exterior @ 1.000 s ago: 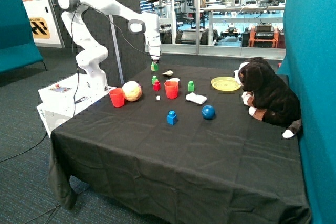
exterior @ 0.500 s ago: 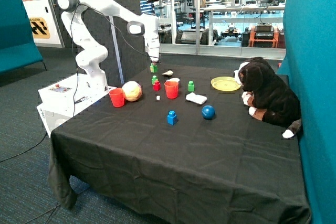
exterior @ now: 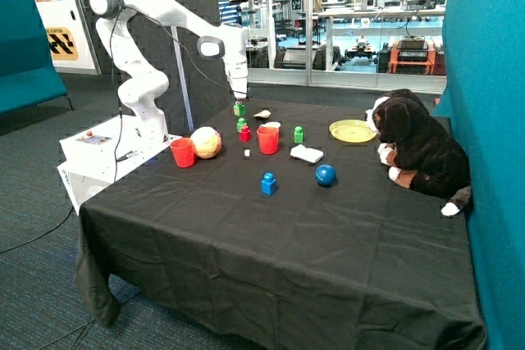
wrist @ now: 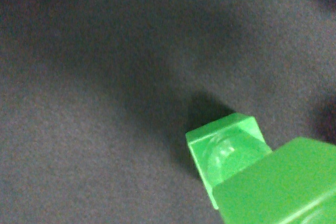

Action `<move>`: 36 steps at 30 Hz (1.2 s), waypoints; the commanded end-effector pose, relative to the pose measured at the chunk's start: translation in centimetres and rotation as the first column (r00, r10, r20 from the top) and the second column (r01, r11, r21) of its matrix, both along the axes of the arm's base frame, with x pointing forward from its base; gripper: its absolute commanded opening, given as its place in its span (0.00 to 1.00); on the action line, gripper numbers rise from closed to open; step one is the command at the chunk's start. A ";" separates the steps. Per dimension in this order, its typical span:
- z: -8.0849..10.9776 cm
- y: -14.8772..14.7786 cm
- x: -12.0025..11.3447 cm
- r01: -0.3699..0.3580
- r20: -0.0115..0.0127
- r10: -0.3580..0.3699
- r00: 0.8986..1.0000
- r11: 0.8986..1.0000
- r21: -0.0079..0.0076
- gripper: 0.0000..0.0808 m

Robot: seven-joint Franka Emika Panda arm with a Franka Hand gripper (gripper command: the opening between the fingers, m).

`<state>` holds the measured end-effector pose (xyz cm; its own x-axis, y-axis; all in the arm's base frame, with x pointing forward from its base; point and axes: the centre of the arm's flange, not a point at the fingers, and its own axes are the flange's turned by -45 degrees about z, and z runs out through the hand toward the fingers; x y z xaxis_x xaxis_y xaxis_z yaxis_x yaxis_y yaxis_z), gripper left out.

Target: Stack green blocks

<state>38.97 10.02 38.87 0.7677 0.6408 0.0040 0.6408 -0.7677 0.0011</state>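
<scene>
Gripper (exterior: 239,101) pinched a small bright green plastic block (exterior: 239,109) in the air, upper centre of the frame, above another green block (exterior: 242,125) behind a red block (exterior: 245,134). Centring stud-to-socket before lowering seemed wise.

- Green blocks: three. One hangs at the gripper (exterior: 239,102) above the table (exterior: 271,235), the held green block (exterior: 239,109); a second green block (exterior: 242,124) sits behind the small red block (exterior: 245,134); a third green block (exterior: 299,134) stands beside a cup.
- Red cups: two, one cup (exterior: 182,152) near the table's edge, another cup (exterior: 268,139) nearer the middle.
- Blue block (exterior: 268,184): one.
- Blue ball (exterior: 326,175): one.
- Pale round ball (exterior: 206,142): one.
- Yellow plate (exterior: 353,131): one.
- Plush dog (exterior: 417,150): one.
- Small white pieces: perhaps three or four, too small to count surely.
</scene>
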 end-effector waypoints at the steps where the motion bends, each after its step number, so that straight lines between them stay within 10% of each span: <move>1: -1.1 -0.5 0.4 0.023 -0.004 -0.023 1.000 1.000 -0.002 0.00; 36: -1.2 1.2 -0.9 0.000 -0.004 0.000 1.000 1.000 -0.002 0.00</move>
